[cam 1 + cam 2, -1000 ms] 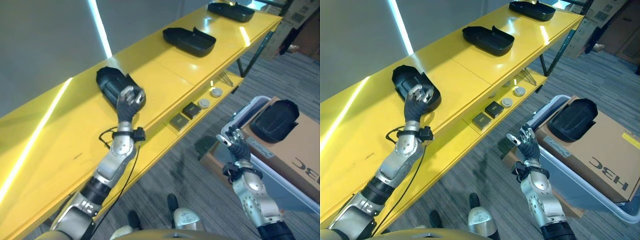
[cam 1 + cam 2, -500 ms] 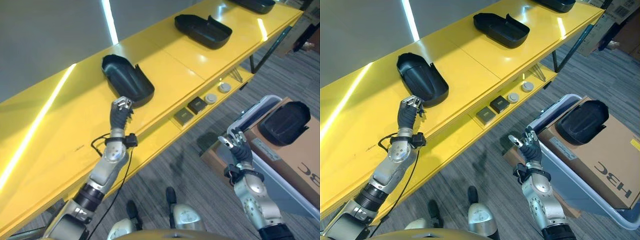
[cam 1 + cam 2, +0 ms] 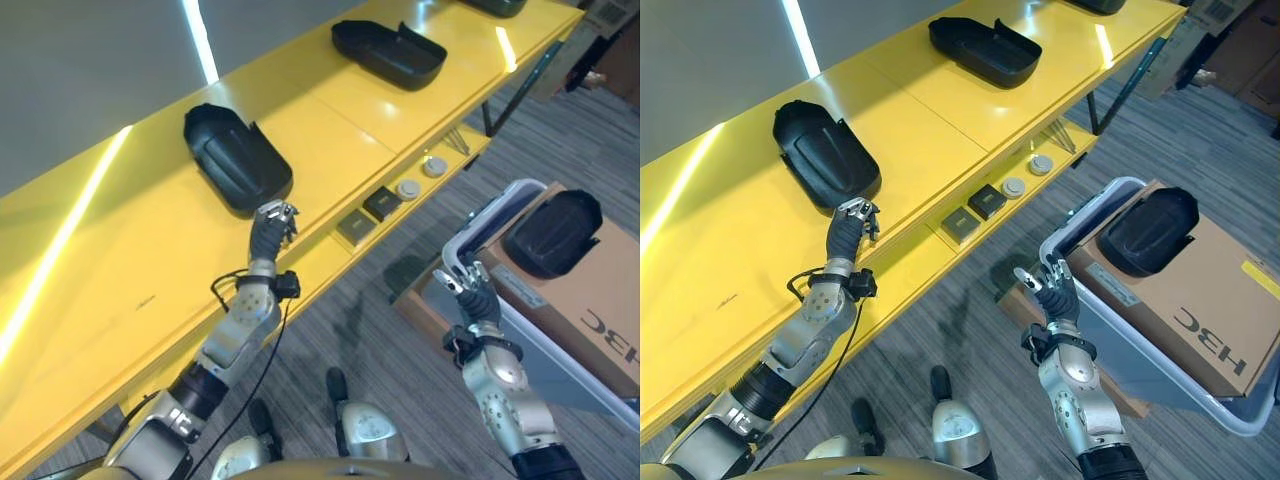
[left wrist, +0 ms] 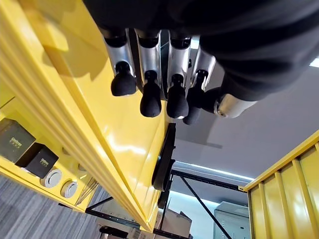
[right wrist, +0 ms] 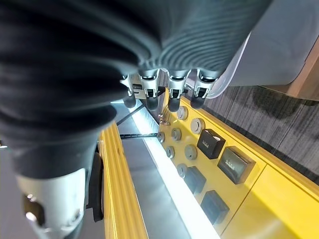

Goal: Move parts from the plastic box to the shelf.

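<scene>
A black moulded part [image 3: 236, 158] lies on the yellow shelf top [image 3: 120, 270]. My left hand [image 3: 271, 222] hovers just in front of it at the shelf's front edge, fingers [image 4: 150, 94] closed and holding nothing. A second black part [image 3: 388, 52] rests farther along the shelf. Another black part [image 3: 553, 232] sits on a cardboard box [image 3: 1200, 300] inside the grey plastic box [image 3: 1072, 222] at the right. My right hand [image 3: 470, 290] hangs open beside that box's near rim, empty.
On the lower shelf level lie four small dark boxes [image 3: 975, 210] and several round discs [image 3: 1026, 175]. Grey carpet floor spreads between the shelf and the plastic box. A shelf leg [image 3: 510, 90] slants down at the far end.
My left hand has come off the near black part and drawn back to the shelf's front edge; the part stays on the shelf. The right hand has hardly moved. The camera shifted slightly.
</scene>
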`<state>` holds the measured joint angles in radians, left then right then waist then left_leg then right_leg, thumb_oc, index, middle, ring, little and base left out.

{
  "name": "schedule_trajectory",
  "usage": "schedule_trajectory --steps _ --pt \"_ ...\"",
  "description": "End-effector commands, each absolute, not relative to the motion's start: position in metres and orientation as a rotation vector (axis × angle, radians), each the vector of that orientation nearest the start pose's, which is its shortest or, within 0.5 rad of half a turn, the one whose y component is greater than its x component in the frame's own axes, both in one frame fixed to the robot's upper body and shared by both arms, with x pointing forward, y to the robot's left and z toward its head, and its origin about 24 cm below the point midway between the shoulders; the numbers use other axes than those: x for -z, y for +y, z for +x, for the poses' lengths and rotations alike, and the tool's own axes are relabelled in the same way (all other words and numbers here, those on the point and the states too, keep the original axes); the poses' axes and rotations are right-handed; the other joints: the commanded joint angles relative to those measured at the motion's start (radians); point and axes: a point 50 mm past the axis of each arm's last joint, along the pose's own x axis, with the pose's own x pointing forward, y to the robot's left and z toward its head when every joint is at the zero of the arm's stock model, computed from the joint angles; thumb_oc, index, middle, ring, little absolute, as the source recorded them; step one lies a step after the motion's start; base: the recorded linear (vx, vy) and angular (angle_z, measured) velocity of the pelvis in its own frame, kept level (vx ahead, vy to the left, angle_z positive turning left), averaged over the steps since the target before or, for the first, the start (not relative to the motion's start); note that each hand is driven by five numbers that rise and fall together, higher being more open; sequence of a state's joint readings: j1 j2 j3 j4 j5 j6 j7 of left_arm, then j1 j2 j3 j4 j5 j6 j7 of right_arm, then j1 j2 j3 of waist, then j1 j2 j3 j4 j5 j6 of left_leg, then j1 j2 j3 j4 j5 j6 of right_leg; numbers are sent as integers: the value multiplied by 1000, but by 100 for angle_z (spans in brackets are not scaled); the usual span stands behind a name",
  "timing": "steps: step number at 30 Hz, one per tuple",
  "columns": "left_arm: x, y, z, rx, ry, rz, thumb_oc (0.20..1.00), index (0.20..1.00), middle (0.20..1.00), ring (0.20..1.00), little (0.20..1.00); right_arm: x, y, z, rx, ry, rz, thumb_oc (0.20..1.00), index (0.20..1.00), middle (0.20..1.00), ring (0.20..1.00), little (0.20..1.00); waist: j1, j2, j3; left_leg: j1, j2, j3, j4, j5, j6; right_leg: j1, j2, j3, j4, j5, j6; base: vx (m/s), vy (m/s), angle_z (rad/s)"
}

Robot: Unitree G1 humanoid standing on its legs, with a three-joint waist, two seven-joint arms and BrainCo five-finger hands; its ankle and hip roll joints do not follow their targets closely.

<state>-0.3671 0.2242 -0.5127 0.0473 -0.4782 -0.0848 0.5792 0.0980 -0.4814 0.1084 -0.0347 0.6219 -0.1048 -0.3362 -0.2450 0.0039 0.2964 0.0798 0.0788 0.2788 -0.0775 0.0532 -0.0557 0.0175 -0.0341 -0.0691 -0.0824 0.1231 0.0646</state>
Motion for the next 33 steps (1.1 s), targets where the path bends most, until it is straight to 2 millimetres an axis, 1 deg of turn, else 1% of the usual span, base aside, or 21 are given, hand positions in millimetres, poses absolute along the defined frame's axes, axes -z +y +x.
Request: schedule_trajectory --steps 1,5,14,27,33 --pt "-115 70 301 -13 -215 -208 200 200 200 200 200 -65 -231 231 222 -56 131 1000 1000 1000 1000 1000 -7 -15 -60 -53 96 52 72 22 -26 -1 -18 -28 43 -78 55 30 -13 -11" --pt "-113 72 307 -86 -221 -158 200 200 200 200 200 -63 -231 231 213 -46 128 1000 1000 1000 1000 1000 -18 -17 -60 -55 101 56 80 24 -27 0 -19 -26 48 -81 54 24 -9 -3" --pt "-101 81 325 -244 -178 -73 200 200 200 200 200 -58 -229 233 177 -21 112 1000 1000 1000 1000 1000 -45 -17 -60 -62 111 68 103 25 -29 -4 -20 -15 69 -89 50 37 4 -4" --pt "-100 83 334 -293 -179 -53 200 200 200 200 200 -60 -226 235 136 -24 92 1000 1000 1000 1000 1000 -67 -15 -52 -84 120 74 139 30 -33 -12 -25 -10 96 -92 43 11 6 -2" --pt "-104 80 338 -310 -203 -19 200 200 200 200 200 -61 -225 236 125 -20 86 1000 1000 1000 1000 1000 -74 -17 -50 -96 122 76 153 33 -34 -13 -27 -8 100 -90 40 0 0 0"
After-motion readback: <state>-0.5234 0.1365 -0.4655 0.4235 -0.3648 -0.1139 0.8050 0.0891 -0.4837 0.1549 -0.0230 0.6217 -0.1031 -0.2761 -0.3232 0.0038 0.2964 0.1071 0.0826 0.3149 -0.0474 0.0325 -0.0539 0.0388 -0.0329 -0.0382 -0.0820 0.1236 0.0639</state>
